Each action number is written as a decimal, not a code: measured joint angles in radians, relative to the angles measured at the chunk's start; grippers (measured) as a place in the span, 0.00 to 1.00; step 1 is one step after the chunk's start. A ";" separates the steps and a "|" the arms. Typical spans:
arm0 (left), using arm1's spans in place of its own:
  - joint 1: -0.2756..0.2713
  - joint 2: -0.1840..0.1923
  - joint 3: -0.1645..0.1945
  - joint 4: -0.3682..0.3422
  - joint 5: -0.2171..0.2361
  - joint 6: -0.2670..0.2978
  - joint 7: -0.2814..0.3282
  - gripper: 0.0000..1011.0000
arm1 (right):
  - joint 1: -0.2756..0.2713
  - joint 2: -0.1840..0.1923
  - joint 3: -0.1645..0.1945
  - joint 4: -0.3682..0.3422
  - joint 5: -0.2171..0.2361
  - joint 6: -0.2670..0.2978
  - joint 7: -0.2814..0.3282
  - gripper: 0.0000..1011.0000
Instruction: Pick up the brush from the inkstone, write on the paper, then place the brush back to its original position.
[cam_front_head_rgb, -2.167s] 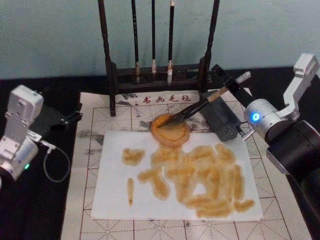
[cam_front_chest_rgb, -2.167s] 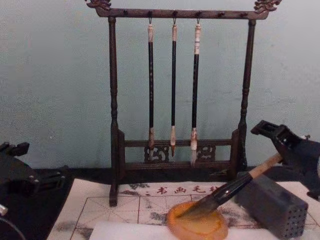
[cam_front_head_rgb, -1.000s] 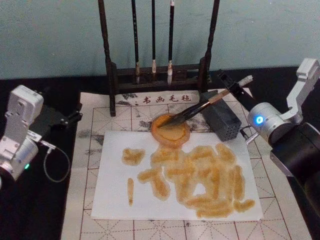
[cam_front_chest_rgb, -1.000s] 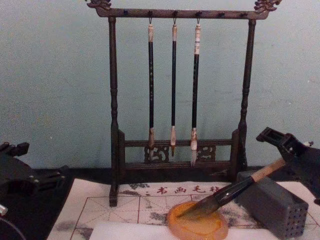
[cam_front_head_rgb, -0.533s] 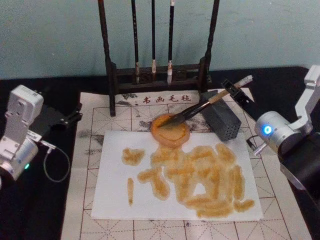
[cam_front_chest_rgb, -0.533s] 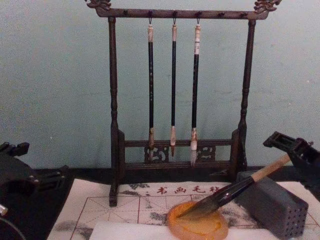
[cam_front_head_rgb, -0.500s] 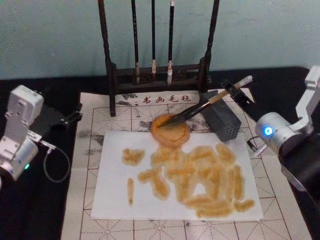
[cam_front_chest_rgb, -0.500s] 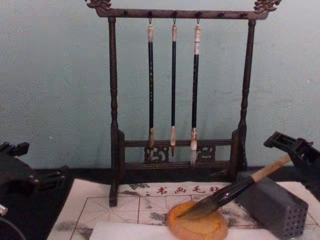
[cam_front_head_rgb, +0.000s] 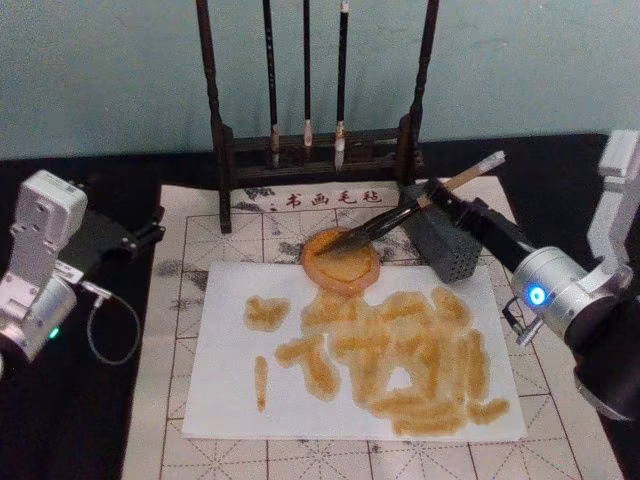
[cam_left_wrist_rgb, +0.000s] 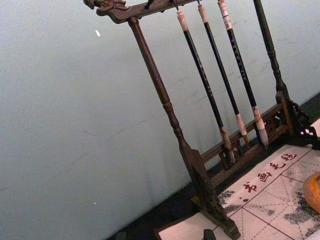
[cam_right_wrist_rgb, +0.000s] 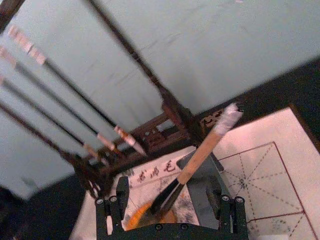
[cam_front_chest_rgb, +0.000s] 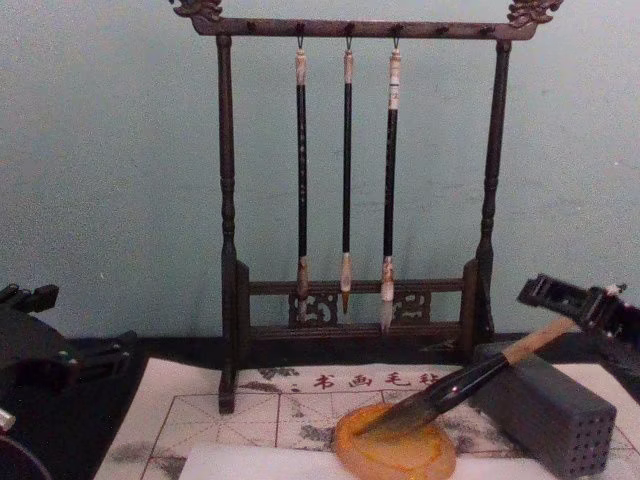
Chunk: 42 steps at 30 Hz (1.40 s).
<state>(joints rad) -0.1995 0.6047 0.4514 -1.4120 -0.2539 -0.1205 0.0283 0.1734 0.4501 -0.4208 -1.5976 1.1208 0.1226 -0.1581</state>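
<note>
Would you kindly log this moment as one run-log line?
right gripper: open astride brush | brush: tip in inkstone | paper: inked | left gripper: parked

White paper with amber strokes; orange inkstone; red-gridded mat.

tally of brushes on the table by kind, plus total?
Thick tan-handled brush, tuft resting in the inkstone, handle leaning on the grey block: 1
Thin dark-handled brushes hanging on the rack: 3
Total: 4
</note>
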 joint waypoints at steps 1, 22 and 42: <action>0.000 0.000 0.000 0.000 0.000 0.000 0.000 0.99 | 0.001 0.008 -0.011 -0.003 -0.023 0.000 0.003 0.99; 0.000 0.000 0.000 0.000 0.000 0.000 0.000 0.99 | 0.031 0.123 -0.200 -0.035 -0.552 0.002 -0.075 0.99; 0.000 0.000 0.000 0.000 0.000 0.000 0.000 0.99 | 0.029 0.124 -0.208 -0.032 -0.591 -0.003 -0.083 0.99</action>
<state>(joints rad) -0.1995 0.6047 0.4514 -1.4120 -0.2539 -0.1205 0.0283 0.2019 0.5742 -0.6291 -1.6298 0.5298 0.1195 -0.2407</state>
